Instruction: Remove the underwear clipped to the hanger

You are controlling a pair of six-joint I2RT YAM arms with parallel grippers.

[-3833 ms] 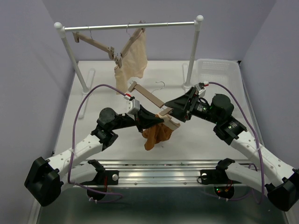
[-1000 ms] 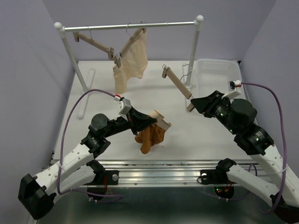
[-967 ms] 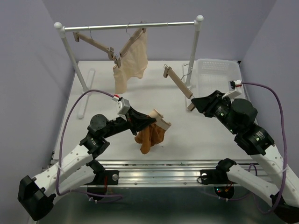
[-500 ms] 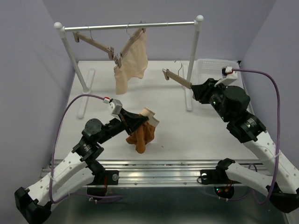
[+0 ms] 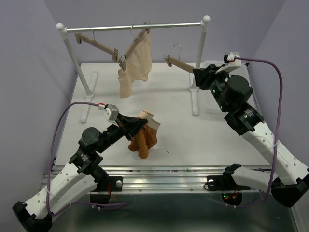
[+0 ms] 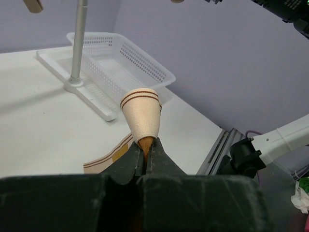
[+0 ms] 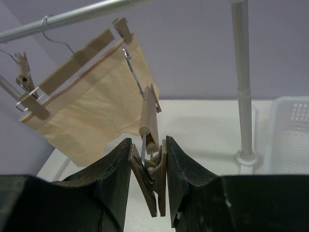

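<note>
Top view first: the underwear (image 5: 143, 141) is a soft, crumpled rust-brown bundle with a cream waistband (image 5: 147, 119). It dangles from the left jaws, high over the smooth white tabletop (image 5: 193, 130), toward the front left. It's well apart from the hanger (image 5: 177, 63), a light wooden bar with a thin wire hook. The right jaws hold that up by one end near the rack's right post (image 5: 201, 48). A pale cream underwear (image 5: 136, 60) hangs limp off the metal rail (image 5: 111, 28).

Left wrist view: jaws pinched right together on a sliver of the orange fabric. The waistband sticks up past them as a rounded, ribbed loop with two brown stripes. There's a white mesh plastic basket (image 6: 130, 60) behind.

Right wrist view: jaws only narrowly apart, clamped on the hanger's wooden clip end, with a bit of wire spring showing between them.
</note>
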